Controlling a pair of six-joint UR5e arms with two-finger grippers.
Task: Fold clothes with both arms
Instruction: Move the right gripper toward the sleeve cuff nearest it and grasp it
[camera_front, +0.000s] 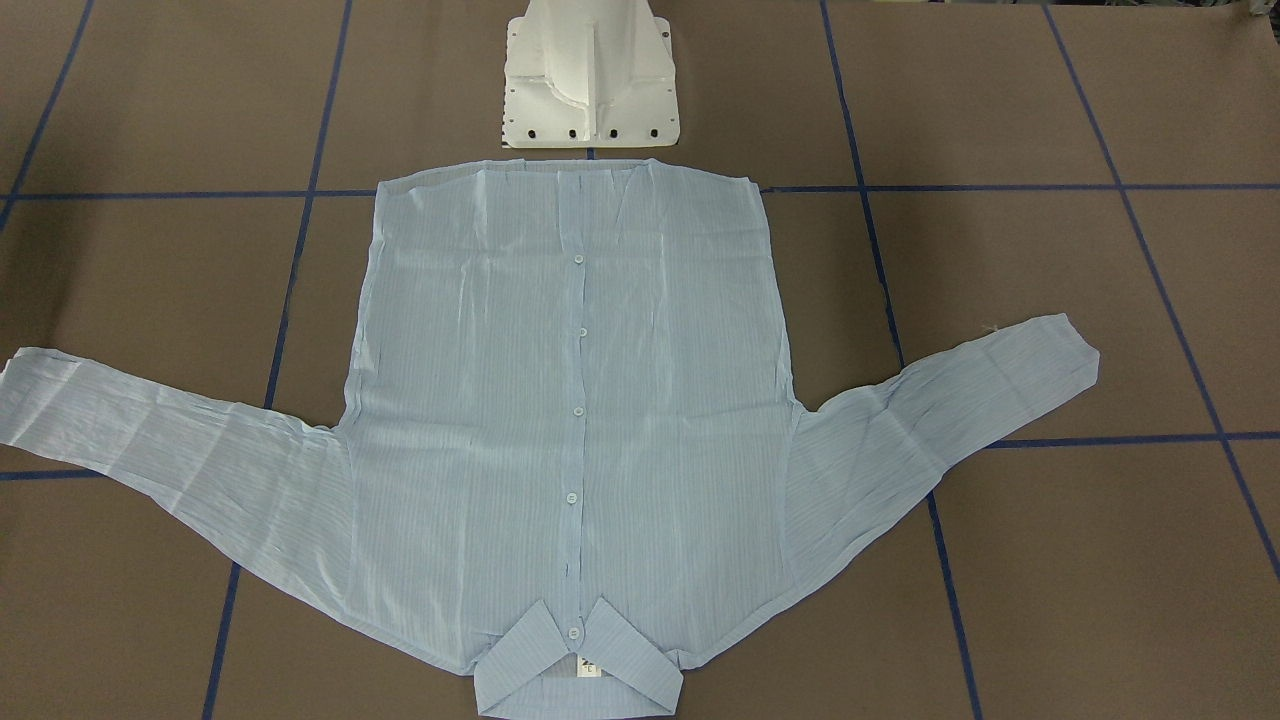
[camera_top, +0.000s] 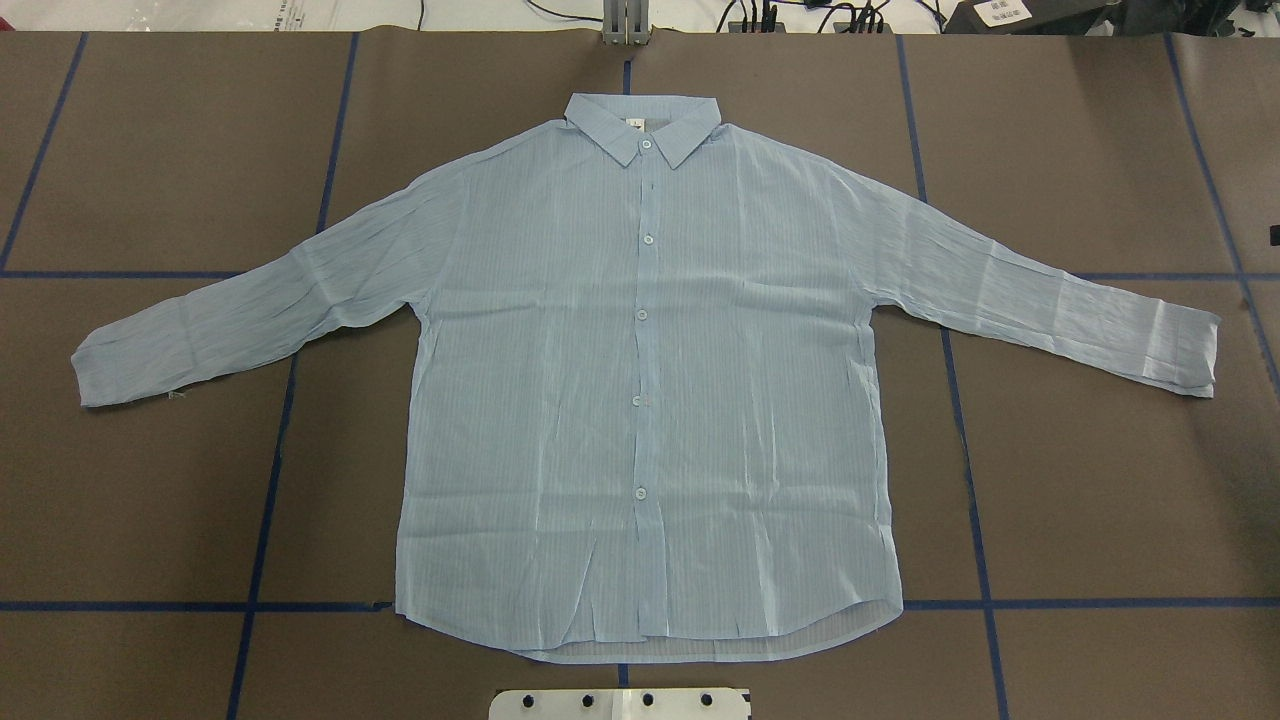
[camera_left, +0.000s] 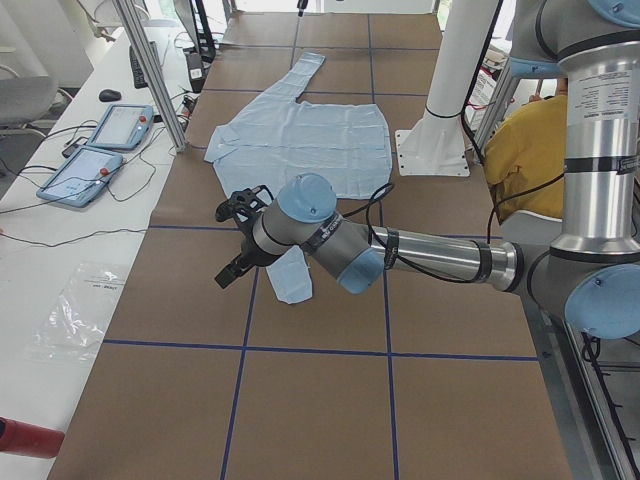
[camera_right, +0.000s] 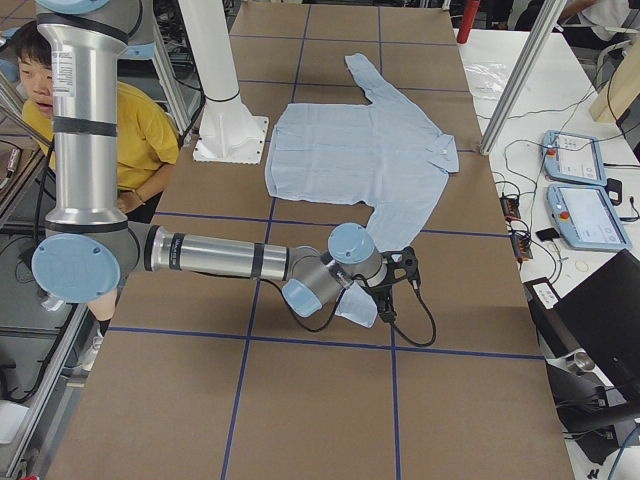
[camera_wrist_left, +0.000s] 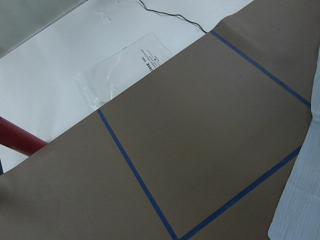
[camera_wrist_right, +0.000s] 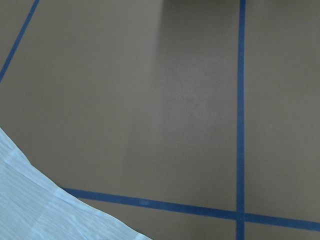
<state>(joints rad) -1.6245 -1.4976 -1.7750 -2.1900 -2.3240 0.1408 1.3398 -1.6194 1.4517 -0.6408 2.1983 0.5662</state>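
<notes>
shirt (camera_top: 640, 400): flat on brown table (camera_top: 1100, 480), front up, buttoned, sleeves spread, collar away from white base (camera_top: 620, 703) | left gripper (camera_left: 228, 245): well above one cuff, empty, opening cannot tell | right gripper (camera_right: 398, 290): above other cuff, likewise empty, opening cannot tell

We see the shirt (camera_top: 640, 400) flat and face up, light blue, pinstriped, buttoned and wrinkled, with both sleeves spread wide. The left arm (camera_left: 430, 255) reaches out high, and one cuff lies well below the left gripper (camera_left: 230, 245). The right arm (camera_right: 220, 255) reaches out lower, with the other cuff below the right gripper (camera_right: 398, 288). We cannot tell how either gripper's jaws stand.
</notes>
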